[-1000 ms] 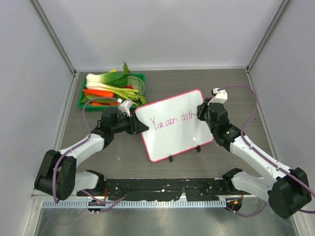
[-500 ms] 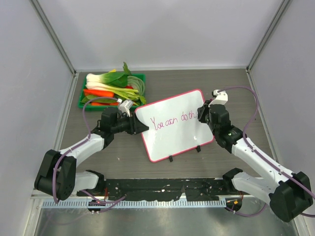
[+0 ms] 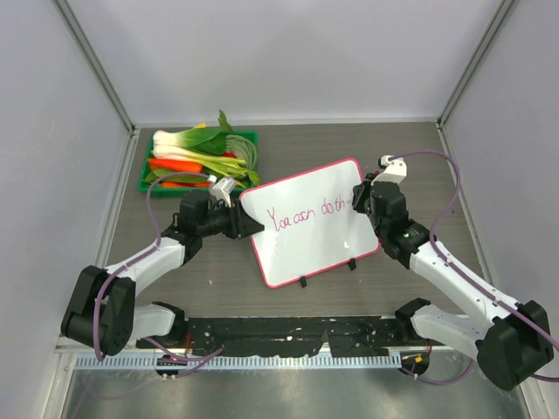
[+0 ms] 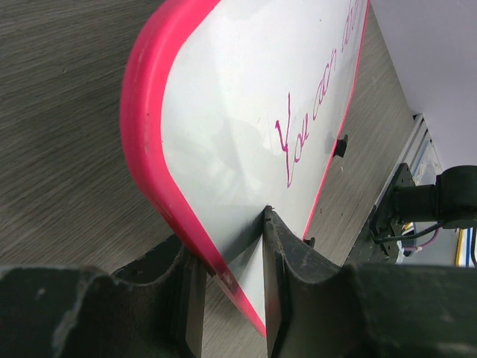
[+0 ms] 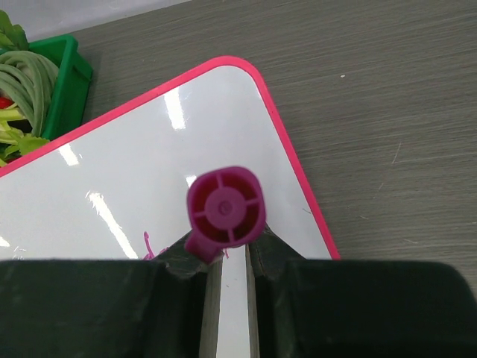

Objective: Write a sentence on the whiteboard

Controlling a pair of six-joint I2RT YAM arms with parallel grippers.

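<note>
Left gripper (image 4: 237, 246) clamps the whiteboard (image 3: 307, 249) by its edge; right gripper (image 5: 226, 252) pinches the marker (image 5: 226, 206); the sentence (image 3: 306, 215) seems unfinished, so its last letters likely come next.

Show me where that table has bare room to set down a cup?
Bare grey wood-grain table runs along the back, from the green plastic vegetable tray to the right wall, and in front between the glossy pink-framed whiteboard and the black base rail. The middle is crowded: left fingers clamp the whiteboard, right fingers hold a magenta marker over it.
</note>
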